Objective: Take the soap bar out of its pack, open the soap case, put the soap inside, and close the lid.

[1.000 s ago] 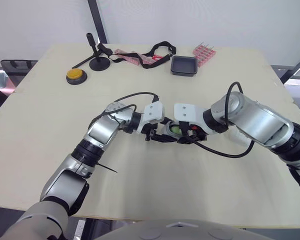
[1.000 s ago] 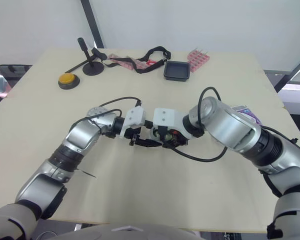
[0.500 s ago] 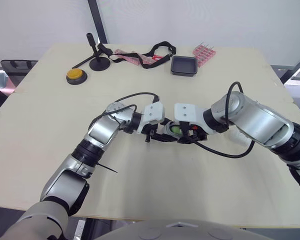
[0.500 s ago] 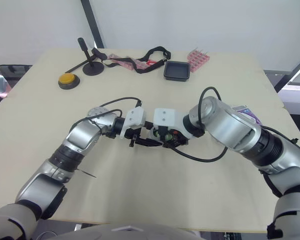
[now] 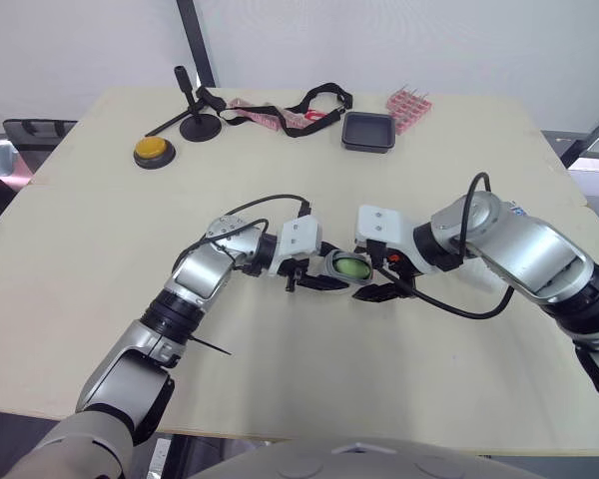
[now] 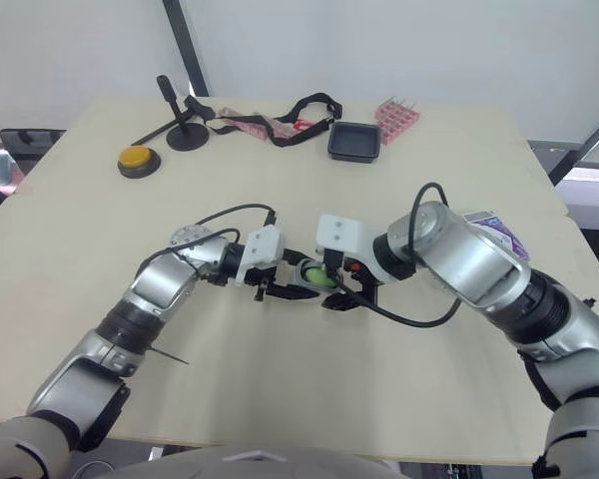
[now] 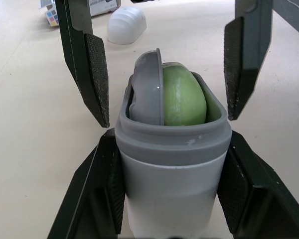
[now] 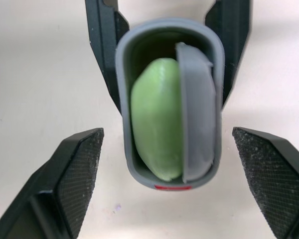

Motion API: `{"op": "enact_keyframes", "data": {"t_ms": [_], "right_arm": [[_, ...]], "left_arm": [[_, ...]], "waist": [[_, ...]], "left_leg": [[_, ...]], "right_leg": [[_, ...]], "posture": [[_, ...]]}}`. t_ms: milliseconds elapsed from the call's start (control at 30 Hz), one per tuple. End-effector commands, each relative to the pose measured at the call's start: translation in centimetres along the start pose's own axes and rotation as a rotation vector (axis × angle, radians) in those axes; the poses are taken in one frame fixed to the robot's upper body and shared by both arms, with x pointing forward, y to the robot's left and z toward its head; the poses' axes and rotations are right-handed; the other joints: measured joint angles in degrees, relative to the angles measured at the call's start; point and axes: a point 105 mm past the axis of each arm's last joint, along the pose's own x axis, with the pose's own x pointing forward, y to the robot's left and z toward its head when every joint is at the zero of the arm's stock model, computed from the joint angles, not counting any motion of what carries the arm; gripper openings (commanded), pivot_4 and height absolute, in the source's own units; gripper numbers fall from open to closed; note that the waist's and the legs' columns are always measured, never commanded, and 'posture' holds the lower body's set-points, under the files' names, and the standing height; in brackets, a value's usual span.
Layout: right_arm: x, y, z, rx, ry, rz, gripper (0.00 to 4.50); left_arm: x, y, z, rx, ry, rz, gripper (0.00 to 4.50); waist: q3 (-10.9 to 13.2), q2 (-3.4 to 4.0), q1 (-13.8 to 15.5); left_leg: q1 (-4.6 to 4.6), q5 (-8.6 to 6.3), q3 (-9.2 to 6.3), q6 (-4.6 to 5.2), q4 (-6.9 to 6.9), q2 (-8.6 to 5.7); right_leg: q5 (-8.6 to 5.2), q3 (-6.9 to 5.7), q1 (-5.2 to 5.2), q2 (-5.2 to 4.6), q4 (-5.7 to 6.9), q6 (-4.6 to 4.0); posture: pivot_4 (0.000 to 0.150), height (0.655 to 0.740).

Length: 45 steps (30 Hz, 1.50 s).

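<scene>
It looks like a robot test lab: a pale table (image 5: 80,249) before a plain white wall (image 5: 399,40), with a yellow push button (image 5: 152,150) and a small black stand (image 5: 198,125) at upper left.

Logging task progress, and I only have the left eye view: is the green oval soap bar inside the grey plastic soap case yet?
Observer: The right wrist view shows the green oval soap bar seated in the grey plastic soap case, beside a grey inner flap.
Operator: Who holds the case?
Observer: The left gripper, fingers pressed on both its sides.
Operator: And the right gripper?
Observer: Open, its fingers standing clear either side of the case mouth.
</scene>
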Motion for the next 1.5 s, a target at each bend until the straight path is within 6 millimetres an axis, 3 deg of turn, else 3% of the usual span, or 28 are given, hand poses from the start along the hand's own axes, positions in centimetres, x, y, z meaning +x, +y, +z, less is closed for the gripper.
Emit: {"op": "enact_keyframes", "data": {"t_ms": [33, 333, 667, 800, 1000, 1200, 1500], "right_arm": [[-1.4, -0.1, 0.5, 0.037, -0.175, -0.004, 4.46], [-2.4, 2.2, -1.1, 0.049, -0.56, 0.001, 4.46], [-1.6, 2.4, -2.4, 0.026, -0.637, -0.075, 4.46], [-2.8, 1.2, -3.7, 0.049, -0.634, -0.209, 4.46], [-7.6, 1.6, -8.3, 0.158, -0.591, -0.441, 4.46], [-12.9, 3.7, -15.5, 0.31, -0.456, -0.672, 4.46], [-14.9, 6.0, -20.9, 0.457, -0.336, -0.746, 4.46]], "left_arm": [[-1.5, 0.6, 1.2, 0.01, -0.115, 0.054, 1.93], [-2.5, -0.9, 0.6, -0.082, -0.284, 0.126, 1.93], [-2.0, -1.8, -1.3, -0.094, -0.269, 0.152, 1.93], [-1.8, -1.6, -1.7, -0.075, -0.263, 0.175, 1.93], [-1.7, -1.8, -2.0, -0.059, -0.261, 0.185, 1.93], [-1.5, -2.3, -2.2, -0.052, -0.258, 0.157, 1.93], [-1.6, -2.5, -2.2, -0.053, -0.255, 0.127, 1.93]], "waist": [[0.0, -0.02, 0.1], [0.0, -0.03, -0.2], [-0.1, -0.06, -1.0], [-0.1, -0.06, -1.1], [-0.1, -0.06, -0.7], [-0.1, -0.04, -0.9], [-0.1, 0.03, -1.8]], "left_leg": [[0.0, 0.0, 0.0, 0.0, 0.0, 0.01], [-0.07, -0.08, 0.01, 0.14, 0.07, 0.02], [-0.07, -0.19, 0.0, 0.42, 0.07, 0.03], [-0.06, -0.2, 0.0, 0.45, 0.1, 0.02], [-0.09, -0.26, 0.0, 0.54, 0.07, -0.05], [-0.07, -0.38, 0.01, 0.72, 0.07, -0.04], [-0.04, -0.39, 0.03, 0.77, 0.09, -0.05]], "right_leg": [[0.0, 0.0, 0.0, 0.0, -0.01, 0.0], [-0.01, -0.03, -0.03, -0.05, -0.15, -0.01], [-0.11, -0.05, -0.03, -0.08, -0.16, -0.19], [-0.11, -0.04, -0.03, -0.1, -0.15, -0.19], [-0.11, -0.03, 0.01, -0.16, -0.28, -0.19], [-0.16, -0.02, 0.05, -0.3, -0.41, -0.27], [-0.19, -0.06, 0.09, -0.39, -0.5, -0.32]], "posture": [[0.15, 0.74], [0.15, 0.74], [0.15, 0.74], [0.15, 0.74], [0.15, 0.74], [0.15, 0.74], [0.15, 0.74]]}}
